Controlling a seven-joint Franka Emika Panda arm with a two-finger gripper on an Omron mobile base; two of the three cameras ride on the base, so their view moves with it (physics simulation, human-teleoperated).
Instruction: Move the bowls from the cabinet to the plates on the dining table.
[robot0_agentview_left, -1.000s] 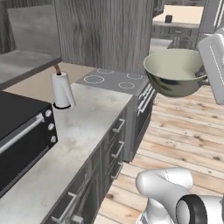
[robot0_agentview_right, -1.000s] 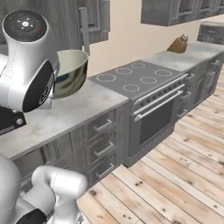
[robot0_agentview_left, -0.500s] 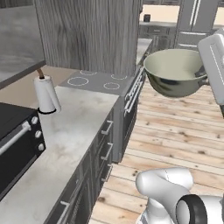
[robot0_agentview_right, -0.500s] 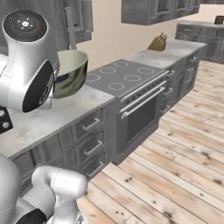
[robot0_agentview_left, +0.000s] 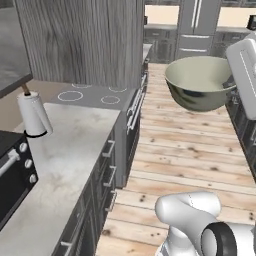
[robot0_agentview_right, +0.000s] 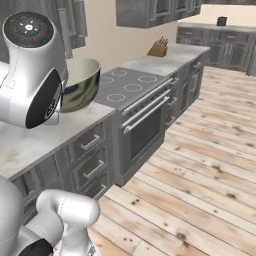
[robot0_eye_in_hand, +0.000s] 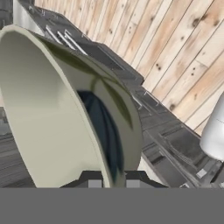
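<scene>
**Greenish bowl up in the air, clamped by its rim**

I see the cream-rimmed, greenish mottled round bowl (robot0_agentview_left: 199, 82) hanging high over the pale wooden plank floor (robot0_agentview_left: 190, 155), upright, mouth up, nothing inside it. From the hand camera, my two-finger dark gripper (robot0_eye_in_hand: 110, 180) has its fingertips (robot0_eye_in_hand: 91, 180) drawn in narrow on either side of the bowl's wall: one tip on the cream inside, one on the dark outside, both touching, so I call it pinched on the rim. The bowl (robot0_eye_in_hand: 65, 109) looms large there, edge-on to the lens.

Everything else I place against that bowl. In the left base camera, the grey flat cooktop with white ring burners (robot0_agentview_left: 95, 95) lies below and to the bowl's left, well apart from it. Nearer to me than the cooktop runs the light grey marbled counter (robot0_agentview_left: 65, 155), and on it stands a white paper towel roll on a dark base (robot0_agentview_left: 32, 114), tilted slightly. The black oven with round knobs (robot0_agentview_left: 12, 170) sits at the counter's near end, farthest from the bowl. A tall dark grey wood-grain cabinet panel (robot0_agentview_left: 85, 40) hangs above the cooktop, left of the bowl.

In the right base camera the bowl (robot0_agentview_right: 80, 82) peeks out beside the white arm (robot0_agentview_right: 32, 70), above the counter (robot0_agentview_right: 30, 140), with the cooktop (robot0_agentview_right: 130, 85) to its right. A wooden knife block (robot0_agentview_right: 158, 48) stands beyond the cooktop, far from the bowl.
</scene>
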